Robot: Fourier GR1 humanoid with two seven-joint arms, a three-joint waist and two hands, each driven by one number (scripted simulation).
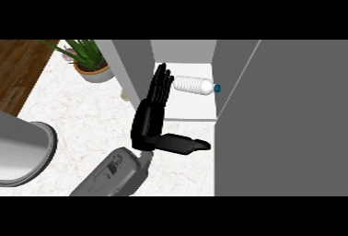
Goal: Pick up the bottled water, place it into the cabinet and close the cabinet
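Bottled water (pixel 194 85) lies on its side on the white cabinet shelf (pixel 192 110), long axis running left to right across the view, blue cap toward the right. So the bottle is already inside the cabinet (pixel 183 50).

One hand (pixel 158 108) shows, on a grey forearm rising from the lower edge left of centre. Which arm it belongs to cannot be told from this view alone. Fingers straight and extended toward the bottle, thumb splayed to the right; it grips nothing. Fingertips reach the bottle's base end, touching or just beside it; contact not resolvable.

Cabinet door (pixel 282 117), the large grey panel at right, stands open.

Judgement: placement looks done; closing the door remains. The door lies to the right of the hand, beside the shelf opening.

Potted plant (pixel 88 62) sits on the marble counter (pixel 81 120), well left of the cabinet.
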